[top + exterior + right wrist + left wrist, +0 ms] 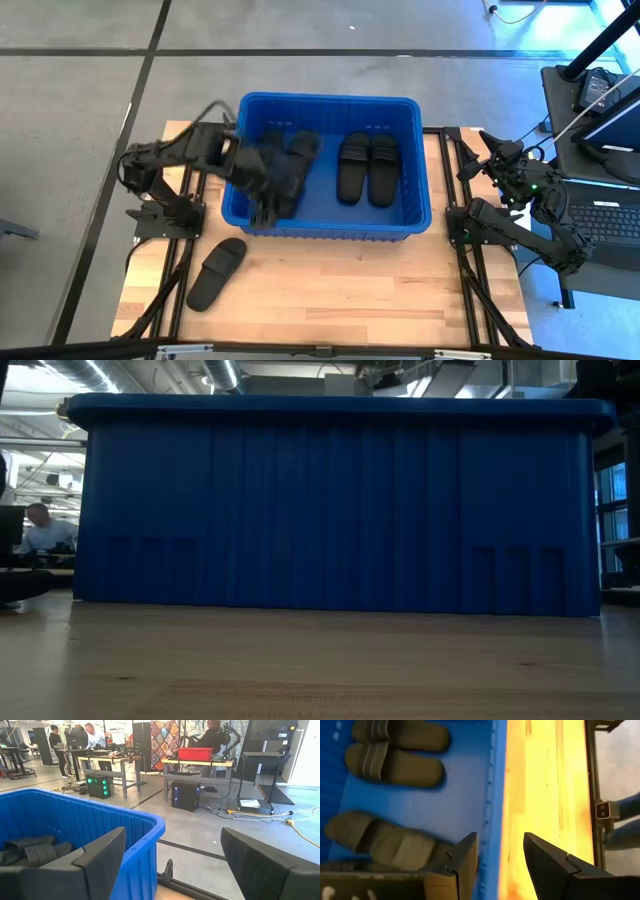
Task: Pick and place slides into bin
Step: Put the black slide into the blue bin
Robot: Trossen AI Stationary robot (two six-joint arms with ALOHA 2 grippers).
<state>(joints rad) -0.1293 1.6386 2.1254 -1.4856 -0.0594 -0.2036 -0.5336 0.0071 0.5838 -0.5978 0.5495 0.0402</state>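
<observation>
Over the left half of the bin (418, 215), the left claw (262, 205) hung just inside the near wall, and its fingers stood parted with nothing between them. From the left wrist view those two dark fingers (462, 865) sat astride the blue rim, one on the bin's side and one on the side of the wooden surface (340, 290). Beneath and beside that claw lay a jumble of black slides (290, 165), piled against each other on the bin floor; how many were in the heap was hard to tell. Further to the right in the bin, a neat pair of slides (366, 167) rested side by side, straps up, touching one another. One lone slide (217, 273) lay outside on the surface, near the bin's front left corner, angled away from it.

Off at the right edge of the surface, the right claw (172, 865) waited well apart from the slides, fingers spread wide and empty, looking past the bin's rim. From the low view, only the bin's blue front wall filled the scene, standing flat on the wood.
</observation>
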